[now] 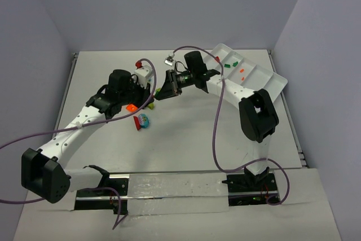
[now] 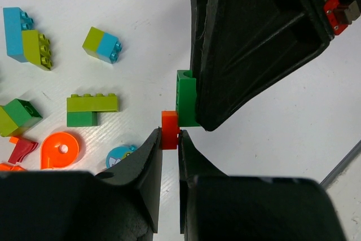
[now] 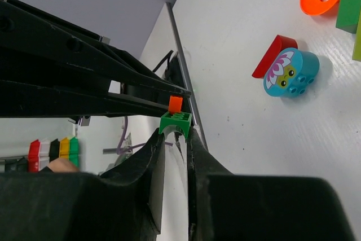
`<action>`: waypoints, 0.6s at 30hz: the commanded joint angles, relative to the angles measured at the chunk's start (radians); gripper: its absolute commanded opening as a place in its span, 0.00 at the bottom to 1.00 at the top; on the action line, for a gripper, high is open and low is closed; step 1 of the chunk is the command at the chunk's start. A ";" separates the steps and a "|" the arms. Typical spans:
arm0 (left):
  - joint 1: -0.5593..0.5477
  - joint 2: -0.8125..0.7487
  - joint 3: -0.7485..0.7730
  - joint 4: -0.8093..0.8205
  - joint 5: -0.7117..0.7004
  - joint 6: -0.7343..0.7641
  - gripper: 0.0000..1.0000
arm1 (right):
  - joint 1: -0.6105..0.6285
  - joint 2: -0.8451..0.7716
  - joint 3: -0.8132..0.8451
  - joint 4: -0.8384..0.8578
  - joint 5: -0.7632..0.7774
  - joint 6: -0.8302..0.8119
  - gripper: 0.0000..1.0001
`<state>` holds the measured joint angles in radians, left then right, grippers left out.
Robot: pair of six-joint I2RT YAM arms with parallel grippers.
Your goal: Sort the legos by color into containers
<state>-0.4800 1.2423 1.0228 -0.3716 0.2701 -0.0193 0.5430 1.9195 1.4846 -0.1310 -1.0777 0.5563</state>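
The left end effector [image 2: 170,139] is closed on a small orange brick [image 2: 169,130], with one finger pressed against each side of it. The right end effector [image 3: 175,136] is closed on a green brick [image 3: 175,122], its fingertips in contact with both flanks. The two end effectors face each other tip to tip above the desk [image 1: 186,139], left of centre. The orange brick is seated against the end of the green brick, so the two parts are in contact. Both bricks are clear of the desk surface. Loose legos lie on the desk beneath and beside the left end effector: a cyan and yellow-green pair [image 2: 22,38], a second yellow-green and cyan brick [image 2: 101,43], a stacked green piece [image 2: 90,110], an orange round piece [image 2: 59,149] and a red piece [image 2: 22,148]. A cyan piece with a printed face [image 3: 287,71] lies against a red piece. The white tray [image 1: 279,80] sits at the right rear of the desk, set diagonally and well apart from the held bricks. A few green pieces [image 1: 227,66] and orange pieces [image 1: 241,70] lie in its compartments.
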 commanded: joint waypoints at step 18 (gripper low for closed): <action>0.039 0.102 0.112 0.105 -0.076 0.002 0.00 | -0.520 0.022 0.212 -0.494 0.521 -0.451 0.00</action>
<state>-0.4323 1.3146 1.0639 -0.3243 0.1867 -0.0154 0.0614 1.8978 1.5482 -0.5134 -0.8535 0.2166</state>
